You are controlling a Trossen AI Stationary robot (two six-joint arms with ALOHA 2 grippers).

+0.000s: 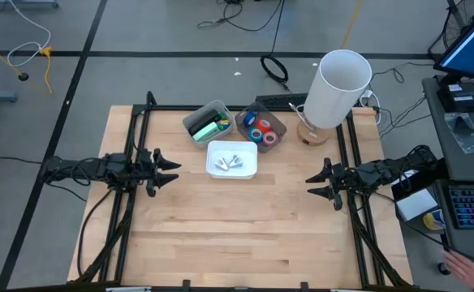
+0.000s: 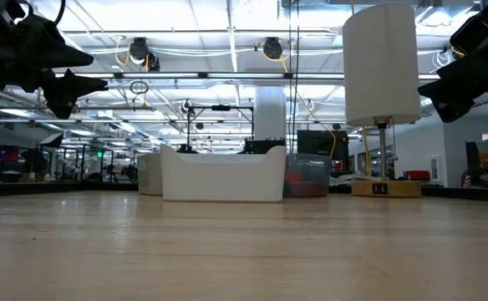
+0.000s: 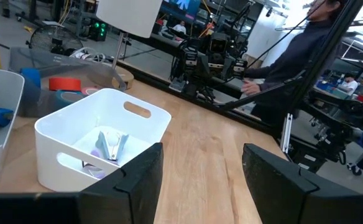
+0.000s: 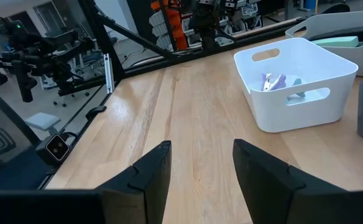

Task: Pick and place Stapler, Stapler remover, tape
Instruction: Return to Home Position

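The wooden bench (image 1: 245,235) carries everything. On its far right corner stands a lamp (image 1: 338,85) with a tall white cylinder shade on a small wooden foot.

The two arms reach in from the side edges, about midway along each, and face one another across bare wood. The left gripper (image 1: 174,173) hangs above the left edge with its fingers partly open and nothing between them. The right gripper (image 1: 310,186) hangs above the right edge, also partly open and carrying nothing. Both are well apart from the bins.

Three bins sit close together by the middle of the far edge. The white bin (image 1: 254,170) is nearest the centre of the bench; behind it, the grey bin (image 1: 197,117) is on the left and the dark bin (image 1: 279,119) on the right.

A green stapler (image 1: 208,130) lies in the grey bin. The tape rolls (image 1: 263,126), blue, red and pink, lie together in the dark bin. The staple removers (image 1: 230,162), pale and purplish, lie on the floor of the white bin.

Past the right edge, by a keyboard, a person's hand (image 1: 468,264) shows.
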